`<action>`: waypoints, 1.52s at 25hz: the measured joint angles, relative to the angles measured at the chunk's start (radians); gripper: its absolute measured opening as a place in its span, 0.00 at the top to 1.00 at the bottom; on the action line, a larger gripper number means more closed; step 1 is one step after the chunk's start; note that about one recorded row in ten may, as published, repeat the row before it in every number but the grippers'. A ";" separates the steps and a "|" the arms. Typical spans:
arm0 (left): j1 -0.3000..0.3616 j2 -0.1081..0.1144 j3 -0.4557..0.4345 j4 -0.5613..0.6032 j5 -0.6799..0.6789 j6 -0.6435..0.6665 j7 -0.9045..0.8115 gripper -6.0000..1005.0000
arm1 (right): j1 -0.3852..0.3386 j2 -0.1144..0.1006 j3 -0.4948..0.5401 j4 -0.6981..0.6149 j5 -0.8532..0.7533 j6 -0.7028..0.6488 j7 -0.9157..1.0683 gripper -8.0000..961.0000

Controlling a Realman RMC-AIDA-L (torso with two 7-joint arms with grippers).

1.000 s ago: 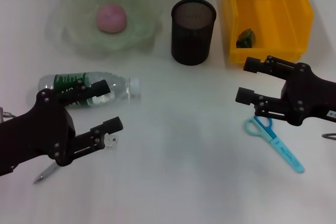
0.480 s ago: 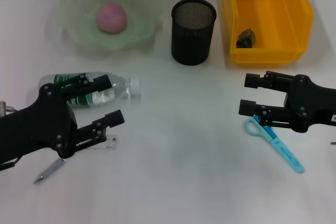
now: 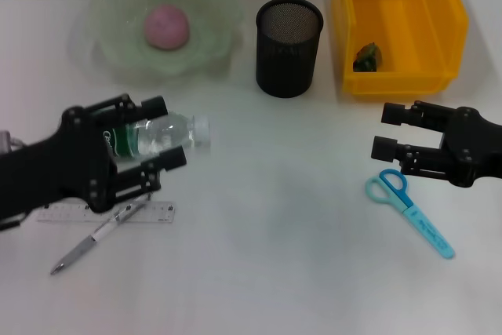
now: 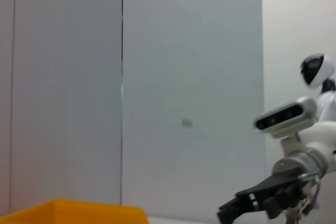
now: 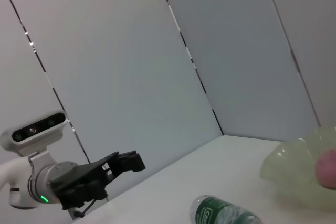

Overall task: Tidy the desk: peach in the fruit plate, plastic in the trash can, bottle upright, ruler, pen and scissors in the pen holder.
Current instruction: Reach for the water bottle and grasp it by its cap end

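Note:
The clear bottle (image 3: pixel 161 132) with a green label lies on its side at the left. My left gripper (image 3: pixel 165 132) is open, held well above the bottle. Ruler (image 3: pixel 63 213) and pen (image 3: pixel 90 239) lie on the table just in front of that arm. Blue scissors (image 3: pixel 412 213) lie at the right, with my open right gripper (image 3: pixel 387 129) just behind their handles and empty. The pink peach (image 3: pixel 166 26) rests in the green fruit plate (image 3: pixel 102 5). A green piece of plastic (image 3: pixel 366 56) sits in the yellow trash can (image 3: pixel 400 21). The black mesh pen holder (image 3: pixel 289 37) stands between them.
The right wrist view shows the left gripper (image 5: pixel 123 163) far off, the bottle (image 5: pixel 226 213) and the plate (image 5: pixel 294 174). The left wrist view shows the right gripper (image 4: pixel 247 208) and the yellow bin's rim (image 4: pixel 68 208). Bare table lies between the two arms.
My left gripper has moved back over the bottle, uncovering the ruler and pen. The right gripper has drifted right, off the scissors' handles.

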 joint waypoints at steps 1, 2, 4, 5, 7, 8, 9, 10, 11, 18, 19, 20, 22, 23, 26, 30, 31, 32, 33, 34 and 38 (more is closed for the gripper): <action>0.000 0.000 0.000 0.000 0.000 0.000 0.000 0.36 | -0.001 0.000 0.003 0.006 0.000 0.001 -0.003 0.20; 0.000 0.000 0.000 0.000 0.000 0.000 0.000 0.36 | -0.002 0.000 0.009 0.014 0.000 0.003 -0.006 0.20; -0.019 0.002 0.001 0.164 0.028 -0.065 -0.157 0.36 | -0.006 -0.001 0.018 0.029 -0.001 0.009 -0.008 0.20; -0.019 0.002 0.001 0.164 0.028 -0.065 -0.157 0.36 | -0.008 -0.002 0.024 0.037 -0.002 0.014 -0.008 0.20; -0.041 0.002 0.000 0.264 0.069 -0.099 -0.257 0.36 | -0.013 -0.002 0.037 0.056 -0.008 0.021 -0.010 0.20; -0.055 0.002 0.002 0.300 0.096 -0.109 -0.294 0.36 | -0.014 -0.003 0.044 0.067 -0.012 0.022 -0.014 0.20; -0.073 0.002 0.004 0.329 0.126 -0.120 -0.333 0.36 | -0.015 -0.003 0.049 0.076 -0.017 0.024 -0.019 0.20; -0.085 0.002 0.004 0.349 0.154 -0.128 -0.364 0.36 | -0.015 -0.003 0.054 0.086 -0.022 0.025 -0.026 0.20; -0.119 0.001 0.006 0.389 0.216 -0.143 -0.427 0.36 | -0.017 -0.003 0.057 0.094 -0.024 0.026 -0.031 0.20; -0.284 -0.006 0.019 0.432 0.519 -0.189 -0.586 0.36 | -0.024 -0.003 0.070 0.151 -0.027 0.028 -0.070 0.20; -0.312 -0.007 0.043 0.440 0.572 -0.203 -0.613 0.36 | -0.024 -0.003 0.072 0.159 -0.028 0.028 -0.076 0.20; -0.320 -0.007 0.059 0.447 0.589 -0.209 -0.623 0.36 | -0.024 -0.003 0.073 0.166 -0.028 0.029 -0.081 0.20; -0.338 -0.007 0.113 0.477 0.640 -0.228 -0.657 0.36 | -0.025 -0.004 0.075 0.175 -0.028 0.029 -0.088 0.20; -0.338 -0.007 0.113 0.477 0.640 -0.228 -0.657 0.36 | -0.025 -0.004 0.076 0.178 -0.028 0.029 -0.089 0.20; -0.346 -0.007 0.237 0.554 0.712 -0.278 -0.727 0.36 | -0.025 -0.004 0.076 0.181 -0.028 0.029 -0.090 0.20; -0.350 -0.009 0.371 0.617 0.803 -0.339 -0.832 0.36 | -0.023 -0.004 0.076 0.187 -0.028 0.030 -0.090 0.20; -0.353 -0.009 0.401 0.636 0.824 -0.347 -0.860 0.36 | -0.021 -0.004 0.076 0.189 -0.028 0.032 -0.090 0.20; -0.353 -0.009 0.401 0.636 0.824 -0.347 -0.860 0.35 | -0.020 -0.004 0.076 0.191 -0.028 0.035 -0.090 0.20; -0.358 -0.009 0.414 0.647 0.835 -0.350 -0.877 0.34 | -0.019 -0.004 0.076 0.193 -0.028 0.038 -0.090 0.20; -0.361 -0.009 0.417 0.649 0.839 -0.352 -0.882 0.33 | -0.018 -0.004 0.076 0.194 -0.028 0.041 -0.090 0.20; -0.379 -0.010 0.458 0.650 0.890 -0.363 -0.904 0.29 | -0.013 -0.004 0.071 0.199 -0.028 0.053 -0.098 0.20</action>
